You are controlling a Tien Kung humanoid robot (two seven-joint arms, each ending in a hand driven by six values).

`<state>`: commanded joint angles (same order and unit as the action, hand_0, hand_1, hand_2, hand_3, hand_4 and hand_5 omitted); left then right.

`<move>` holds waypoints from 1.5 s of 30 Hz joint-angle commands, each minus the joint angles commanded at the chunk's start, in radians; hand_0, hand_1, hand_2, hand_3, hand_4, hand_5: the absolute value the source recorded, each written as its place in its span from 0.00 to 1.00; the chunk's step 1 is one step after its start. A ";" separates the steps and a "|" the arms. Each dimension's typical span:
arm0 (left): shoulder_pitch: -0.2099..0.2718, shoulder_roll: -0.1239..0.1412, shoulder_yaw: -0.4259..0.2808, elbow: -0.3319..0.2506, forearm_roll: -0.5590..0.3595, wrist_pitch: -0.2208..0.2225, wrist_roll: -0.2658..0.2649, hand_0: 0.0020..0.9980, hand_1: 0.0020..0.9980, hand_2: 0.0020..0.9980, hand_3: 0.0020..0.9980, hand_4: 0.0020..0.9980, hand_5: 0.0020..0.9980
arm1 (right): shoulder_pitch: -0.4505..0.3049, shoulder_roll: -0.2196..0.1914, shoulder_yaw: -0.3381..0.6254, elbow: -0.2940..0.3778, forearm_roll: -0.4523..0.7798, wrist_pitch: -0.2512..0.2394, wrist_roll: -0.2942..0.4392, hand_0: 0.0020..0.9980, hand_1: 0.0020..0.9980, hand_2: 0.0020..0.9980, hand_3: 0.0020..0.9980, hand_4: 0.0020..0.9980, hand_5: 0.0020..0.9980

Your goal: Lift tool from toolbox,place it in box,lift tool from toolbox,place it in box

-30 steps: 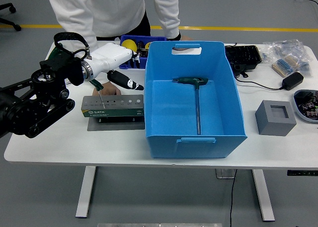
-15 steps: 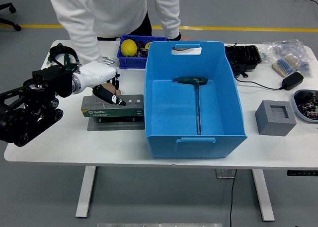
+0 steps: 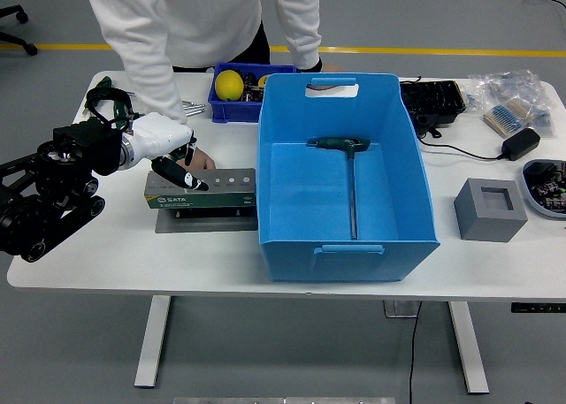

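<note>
Head view. Left hand (image 3: 168, 148) hovers over the left end of the grey toolbox (image 3: 202, 190), fingers loosely spread, gripping nothing. Toolbox sits on a dark mat (image 3: 205, 219) on the white bench (image 3: 106, 254), just left of the blue box (image 3: 346, 174). One green-handled T-wrench (image 3: 350, 179) lies flat inside the blue box. A person's hand (image 3: 202, 159) rests behind the toolbox. Small blue bin (image 3: 232, 93) with a yellow ball (image 3: 229, 84) sits behind the toolbox.

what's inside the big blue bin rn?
One green-handled T-handle wrench lies on the floor of the blue bin, handle toward the far wall and shaft pointing to the near wall. The near wall hides the strip of floor right behind it.
</note>
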<state>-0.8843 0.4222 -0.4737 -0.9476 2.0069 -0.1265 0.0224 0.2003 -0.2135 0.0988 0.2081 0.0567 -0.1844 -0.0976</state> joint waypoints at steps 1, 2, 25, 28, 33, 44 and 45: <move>0.000 0.001 0.000 -0.001 -0.002 -0.003 0.002 0.63 0.59 0.54 0.40 0.97 0.78 | 0.000 0.000 0.000 0.000 -0.001 0.000 0.000 0.70 0.71 0.76 0.61 0.84 0.72; 0.001 0.001 0.000 -0.002 -0.004 -0.006 0.004 0.63 0.59 0.54 0.40 0.97 0.78 | 0.000 0.000 0.001 0.000 -0.001 0.000 0.000 0.70 0.71 0.76 0.61 0.84 0.72; -0.003 0.001 0.002 -0.006 0.007 -0.026 0.024 0.62 0.37 0.32 0.21 0.96 0.82 | 0.001 0.000 0.001 0.000 -0.003 0.000 -0.001 0.70 0.71 0.76 0.61 0.84 0.72; -0.003 0.000 0.004 -0.002 0.007 -0.026 0.023 0.61 0.27 0.24 0.18 0.96 0.83 | 0.001 0.000 0.002 0.000 -0.005 0.000 -0.002 0.70 0.71 0.76 0.61 0.84 0.72; -0.004 -0.002 0.010 0.002 0.005 -0.028 0.024 0.61 0.27 0.24 0.18 0.96 0.83 | 0.001 0.000 0.001 0.000 -0.004 0.000 -0.001 0.70 0.71 0.76 0.61 0.84 0.72; -0.005 -0.004 0.024 0.010 -0.004 0.006 -0.004 0.44 0.17 0.17 0.15 0.95 0.83 | 0.001 0.000 -0.001 0.000 -0.001 0.000 0.000 0.70 0.71 0.76 0.61 0.84 0.72; -0.005 -0.004 0.025 0.011 -0.003 0.011 -0.007 0.44 0.17 0.17 0.15 0.95 0.83 | 0.001 0.000 0.000 0.000 -0.001 0.000 0.000 0.70 0.71 0.76 0.61 0.84 0.72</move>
<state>-0.8894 0.4181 -0.4485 -0.9363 2.0034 -0.1155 0.0155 0.2014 -0.2139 0.0984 0.2084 0.0555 -0.1848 -0.0981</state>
